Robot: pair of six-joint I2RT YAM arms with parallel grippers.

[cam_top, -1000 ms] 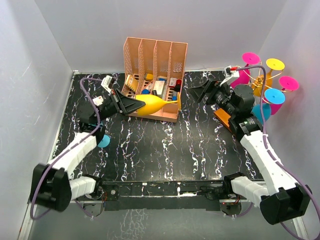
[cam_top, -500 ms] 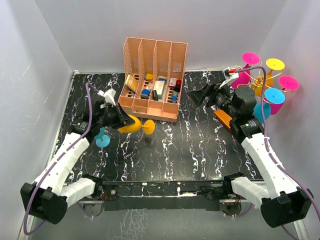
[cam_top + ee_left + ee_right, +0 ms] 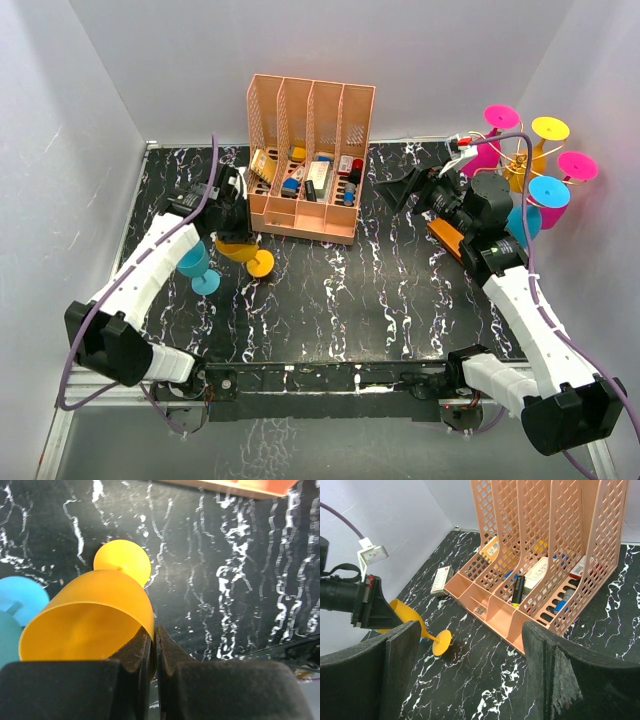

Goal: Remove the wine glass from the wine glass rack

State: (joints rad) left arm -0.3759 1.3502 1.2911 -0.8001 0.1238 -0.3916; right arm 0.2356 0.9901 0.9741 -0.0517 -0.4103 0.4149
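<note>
Left gripper pinches the translucent orange-yellow wine glass by its rim; right gripper gapes

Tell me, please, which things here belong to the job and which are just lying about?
Job: yellow wine glass, gripped by the left tool; wine glass rack, with other glasses on it.
Lying about: peach organizer; small box beside it; blue glass on the table.
</note>
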